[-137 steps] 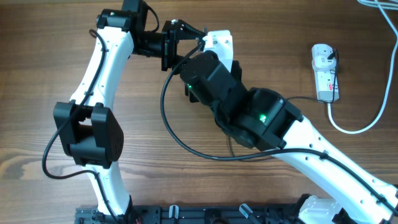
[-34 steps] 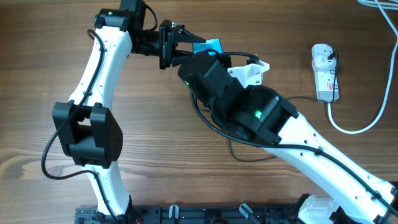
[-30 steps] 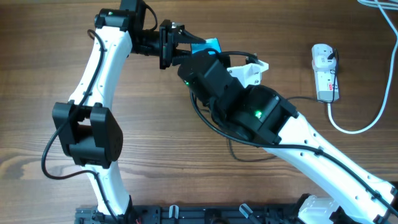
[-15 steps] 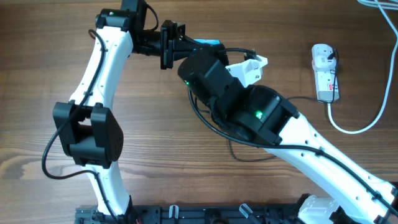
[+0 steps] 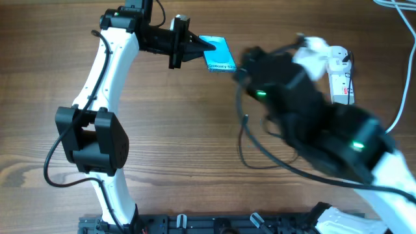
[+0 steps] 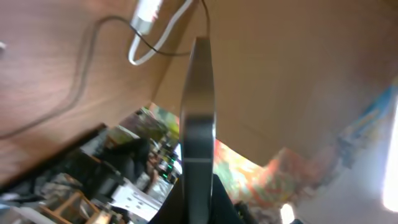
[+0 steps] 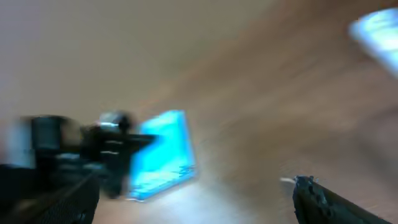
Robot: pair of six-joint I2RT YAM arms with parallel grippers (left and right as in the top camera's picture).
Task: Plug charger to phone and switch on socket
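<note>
The phone (image 5: 220, 55), cyan screen up, is held off the table at its left end by my left gripper (image 5: 200, 45), which is shut on it. In the left wrist view the phone (image 6: 198, 106) stands edge-on between the fingers (image 6: 227, 202). The charger's thin black cable (image 5: 242, 140) loops over the table, and its plug tip is in view. My right gripper (image 5: 311, 47) is blurred near the white socket (image 5: 340, 84) and partly covers it. It is open and empty (image 7: 186, 205), with the phone (image 7: 163, 155) ahead of it.
The socket's white cord (image 5: 374, 133) curves along the right edge of the table. The blurred right arm (image 5: 312, 123) crosses the table's right half. In the left wrist view the socket (image 6: 147, 11) and its white cord (image 6: 163, 45) lie beyond the phone.
My right gripper has opened and swung right, from over the phone towards the socket. The phone is now uncovered. My left gripper has shut on the phone.
</note>
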